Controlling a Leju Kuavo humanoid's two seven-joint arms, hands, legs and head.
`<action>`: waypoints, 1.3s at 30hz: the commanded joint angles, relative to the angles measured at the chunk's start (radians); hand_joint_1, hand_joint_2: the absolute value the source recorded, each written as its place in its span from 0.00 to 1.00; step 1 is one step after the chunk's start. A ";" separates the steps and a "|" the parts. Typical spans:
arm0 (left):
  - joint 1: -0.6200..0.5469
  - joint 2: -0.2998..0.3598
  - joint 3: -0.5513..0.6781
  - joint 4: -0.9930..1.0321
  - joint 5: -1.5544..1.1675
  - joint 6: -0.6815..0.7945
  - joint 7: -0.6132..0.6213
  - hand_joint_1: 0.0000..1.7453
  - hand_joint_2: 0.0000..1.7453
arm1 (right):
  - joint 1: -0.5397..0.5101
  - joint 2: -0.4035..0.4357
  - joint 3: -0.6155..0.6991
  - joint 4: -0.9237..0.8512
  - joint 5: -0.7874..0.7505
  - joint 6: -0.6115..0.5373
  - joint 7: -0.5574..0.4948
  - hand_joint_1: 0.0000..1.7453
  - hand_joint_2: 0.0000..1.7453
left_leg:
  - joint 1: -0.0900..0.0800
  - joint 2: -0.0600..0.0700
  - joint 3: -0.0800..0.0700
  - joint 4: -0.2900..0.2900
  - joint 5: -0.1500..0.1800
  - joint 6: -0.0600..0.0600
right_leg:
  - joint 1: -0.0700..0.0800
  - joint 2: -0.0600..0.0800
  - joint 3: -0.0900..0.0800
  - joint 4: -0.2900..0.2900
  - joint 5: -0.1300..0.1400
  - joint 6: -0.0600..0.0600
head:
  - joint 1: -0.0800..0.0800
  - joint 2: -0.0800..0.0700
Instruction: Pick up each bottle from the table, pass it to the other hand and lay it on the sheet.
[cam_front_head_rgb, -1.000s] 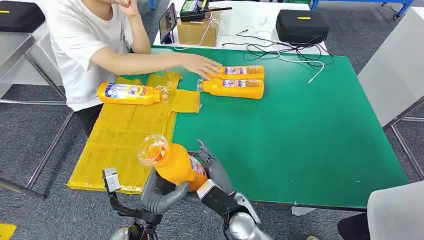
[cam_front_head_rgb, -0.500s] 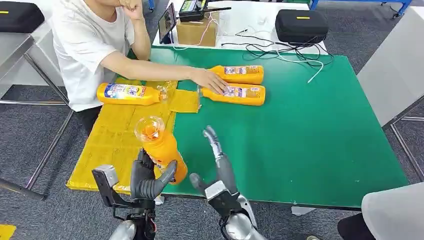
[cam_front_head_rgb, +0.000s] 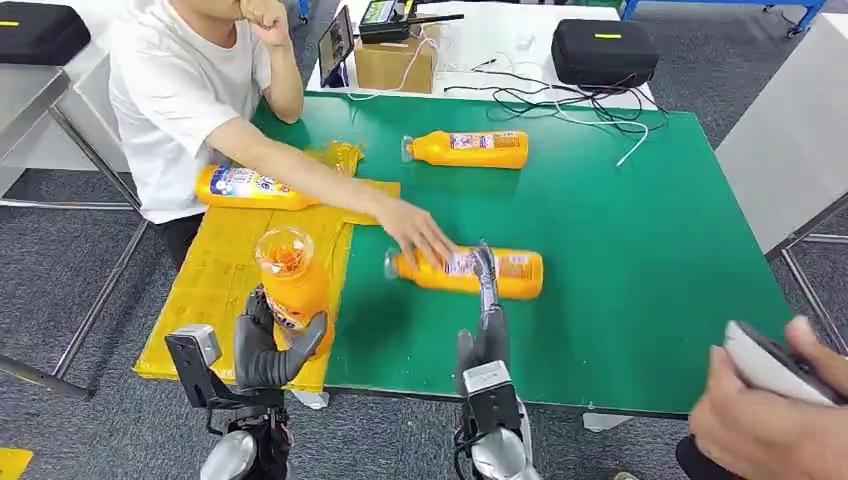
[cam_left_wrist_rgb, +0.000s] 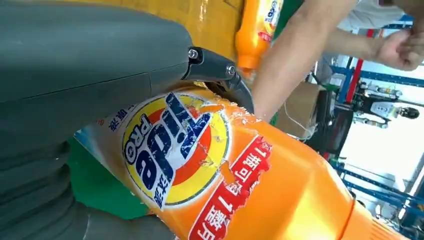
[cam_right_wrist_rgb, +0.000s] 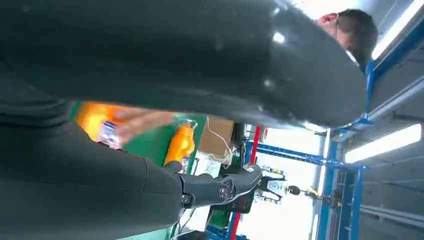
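- The left hand (cam_front_head_rgb: 268, 345) grips an orange bottle (cam_front_head_rgb: 290, 280) around its lower body, upright with the clear cap on top, above the near edge of the yellow sheet (cam_front_head_rgb: 215, 290). The left wrist view shows the fingers wrapped tight around the label.
- The right hand (cam_front_head_rgb: 486, 330) holds nothing; its fingers are stretched out and apart, pointing away from the robot, over the green table (cam_front_head_rgb: 640, 250) well to the right of the sheet.
- Judging by this, the hand-over is done and the step in hand is laying the bottle on the sheet.
- The next move calls for tipping the bottle onto its side and lowering it onto a bare part of the sheet, nearer the robot than the bottle on the sheet (cam_front_head_rgb: 250, 187) at its far end, then loosening the fingers.
- A person's hand (cam_front_head_rgb: 418, 233) rests on a third bottle (cam_front_head_rgb: 470, 272) lying on the table just right of the sheet, close in front of the right hand's fingertips.
- A fourth bottle (cam_front_head_rgb: 468, 149) lies further back on the table, beyond the sheet's far right corner.
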 joint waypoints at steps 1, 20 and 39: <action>-0.100 0.017 0.137 0.227 -0.375 0.214 -0.090 1.00 1.00 | 0.048 -0.006 -0.092 -0.075 -0.032 -0.010 -0.029 0.00 0.00 | 0.000 -0.002 0.003 -0.002 0.000 -0.001 | 0.000 -0.003 0.004 -0.001 -0.001 -0.001 | 0.000 0.000; -0.344 0.124 0.184 0.743 -1.366 0.086 0.331 1.00 1.00 | 0.083 0.031 -0.139 -0.070 -0.020 0.162 -0.026 0.00 0.00 | 0.001 -0.002 0.005 -0.001 0.000 -0.002 | 0.001 -0.003 0.005 0.000 -0.001 -0.003 | 0.000 0.000; -0.342 0.158 0.182 0.762 -1.383 -0.064 0.384 0.02 1.00 | 0.094 0.046 -0.183 -0.067 -0.044 0.169 -0.029 0.00 0.00 | 0.001 0.002 0.011 -0.002 0.001 -0.002 | 0.001 0.001 0.010 -0.001 0.000 -0.002 | 0.000 0.000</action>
